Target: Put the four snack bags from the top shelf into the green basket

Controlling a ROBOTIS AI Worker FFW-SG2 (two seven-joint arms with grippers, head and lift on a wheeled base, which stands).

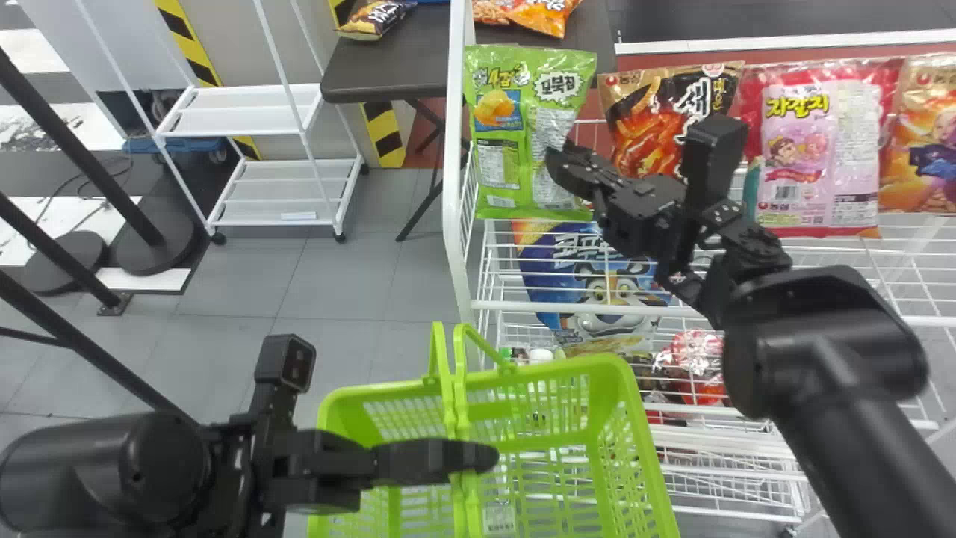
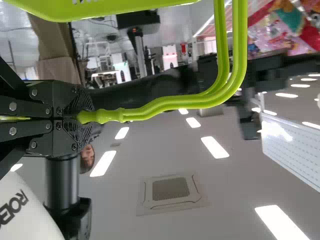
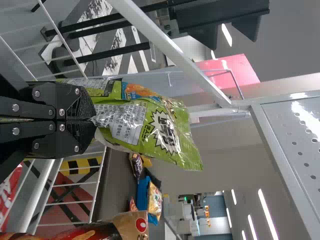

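Both arms (image 1: 829,366) angle inward, left pincer (image 1: 487,457) gripping basket handles (image 1: 461,407), right pincer (image 1: 554,161) green bag (image 1: 523,134)

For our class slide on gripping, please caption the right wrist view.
The right gripper clamps a crinkled green snack bag near the white shelf frame.

We saw the green bag (image 1: 499,168) upright, pinched near the middle, leftmost along the top shelf (image 1: 508,305), then the brown bag (image 1: 642,142), pink bag (image 1: 799,149), orange bag (image 1: 926,123); lower, the green basket (image 1: 347,407), handles raised.
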